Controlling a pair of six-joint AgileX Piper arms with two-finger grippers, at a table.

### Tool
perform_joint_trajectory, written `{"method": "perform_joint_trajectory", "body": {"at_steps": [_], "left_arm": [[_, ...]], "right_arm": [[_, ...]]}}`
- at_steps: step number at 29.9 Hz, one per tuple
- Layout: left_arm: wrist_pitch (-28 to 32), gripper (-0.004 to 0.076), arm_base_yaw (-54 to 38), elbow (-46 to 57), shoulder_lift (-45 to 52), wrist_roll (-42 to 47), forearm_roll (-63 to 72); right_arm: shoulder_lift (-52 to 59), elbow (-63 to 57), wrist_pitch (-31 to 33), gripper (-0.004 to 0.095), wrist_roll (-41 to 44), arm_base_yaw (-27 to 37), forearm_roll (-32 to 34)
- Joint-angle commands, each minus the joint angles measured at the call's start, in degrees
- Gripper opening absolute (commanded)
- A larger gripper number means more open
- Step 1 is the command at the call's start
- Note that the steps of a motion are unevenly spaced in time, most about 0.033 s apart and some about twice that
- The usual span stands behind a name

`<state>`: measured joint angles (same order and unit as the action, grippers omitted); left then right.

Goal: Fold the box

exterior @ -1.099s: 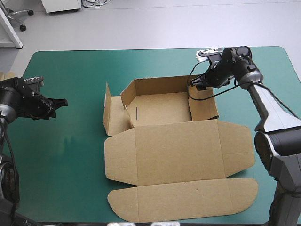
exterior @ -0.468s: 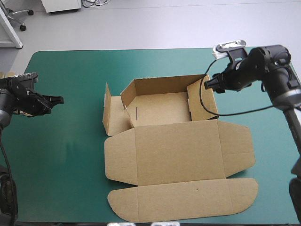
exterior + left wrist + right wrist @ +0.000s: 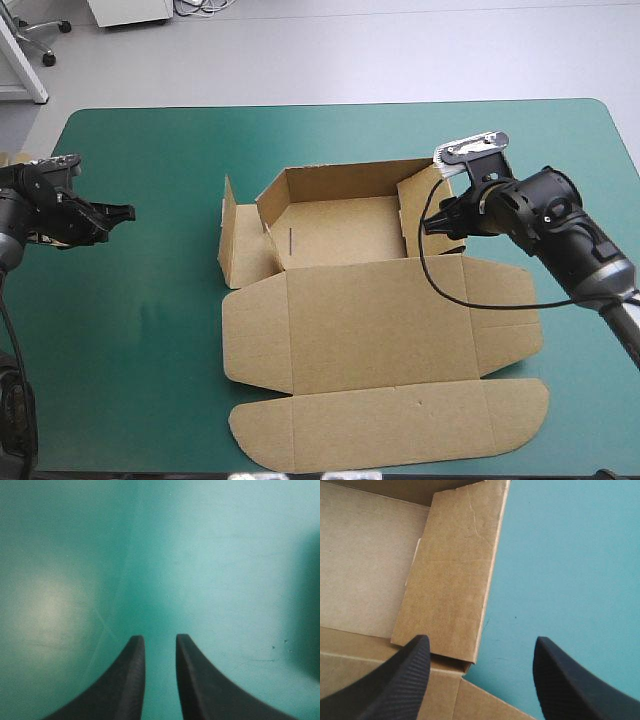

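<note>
The brown box lies mid-table with its back wall and side flaps raised and its lid flat toward the near edge. My right gripper hovers open over the box's right wall. In the right wrist view this gripper straddles the wall's outer edge. One finger is over the wall and lid seam, the other over teal-green cover, and nothing is held. My left gripper sits far off near the table's left edge. Its fingers are all but shut over bare cover, with only a narrow slit between them.
A left side flap stands upright beside the tray. The lid's rounded tuck flap reaches close to the near table edge. A sliver of more brown board shows at the table's left edge. Teal-green cover lies bare between the left gripper and the box.
The right arm swung from beyond the box's far right corner to a hover over its right wall. The left gripper stayed almost still near the left edge.
</note>
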<state>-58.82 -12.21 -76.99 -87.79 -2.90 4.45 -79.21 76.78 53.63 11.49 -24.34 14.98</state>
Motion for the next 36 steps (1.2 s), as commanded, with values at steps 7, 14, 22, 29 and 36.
{"method": "perform_joint_trajectory", "body": {"at_steps": [7, 14, 22, 29, 36], "left_arm": [[1.4, 0.016, 0.1, -1.9, 2.6, 0.4, 0.8], [1.2, 0.016, 0.1, -1.9, 2.6, 0.4, 0.8], [1.2, 0.016, 0.1, -1.9, 2.6, 0.2, 0.3], [1.1, 0.016, 0.1, -1.9, 2.6, 0.2, 0.3], [1.1, 0.016, 0.1, -1.9, 2.6, -0.3, 0.3]], "right_arm": [[-10.7, 10.8, 0.1, 0.0649, -2.0, 1.6, -1.1], [-20.1, 18.4, 3.5, 0.0674, -8.5, 8.3, -12.7], [-27.2, 20.6, 6.2, 0.0592, -12.8, 9.7, -15.3], [-29.9, 20.7, 6.3, 0.025, -12.8, 9.7, -15.6], [-30.1, 20.7, 4.7, -0.0032, -12.3, 9.7, -15.0]]}}
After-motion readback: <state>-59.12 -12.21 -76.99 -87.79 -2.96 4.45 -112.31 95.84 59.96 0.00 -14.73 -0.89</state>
